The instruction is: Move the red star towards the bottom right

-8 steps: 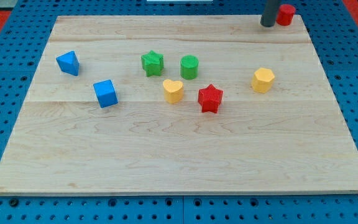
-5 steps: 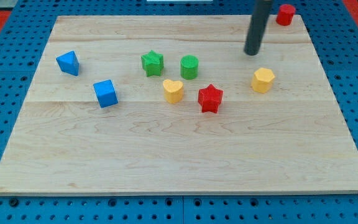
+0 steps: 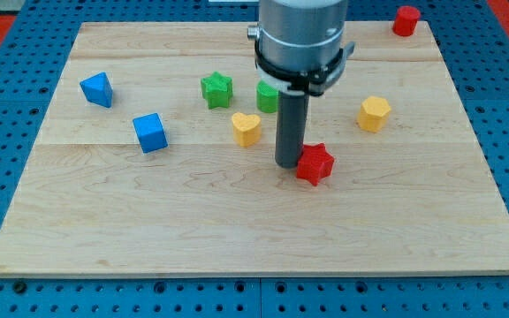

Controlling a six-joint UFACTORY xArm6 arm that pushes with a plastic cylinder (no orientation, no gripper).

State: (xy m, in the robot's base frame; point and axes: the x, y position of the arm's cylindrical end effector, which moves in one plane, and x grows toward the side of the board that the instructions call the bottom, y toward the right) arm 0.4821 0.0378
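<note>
The red star (image 3: pixel 315 164) lies near the middle of the wooden board (image 3: pixel 237 230), a little right of centre. My tip (image 3: pixel 288 164) stands right against the star's left side, touching it. The rod rises straight up from there to the arm's grey body at the view's top. The yellow heart (image 3: pixel 246 129) lies just left of the rod.
A green star (image 3: pixel 216 89) and a green cylinder (image 3: pixel 267 95), partly hidden behind the rod, lie above the tip. A yellow hexagon block (image 3: pixel 374 114) lies at the right. Two blue blocks (image 3: pixel 96 89) (image 3: pixel 149 132) lie at the left. A red block (image 3: pixel 405 20) sits at the top right corner.
My tip has come down from the top right to the red star's left side. The red star has slid right and down a little.
</note>
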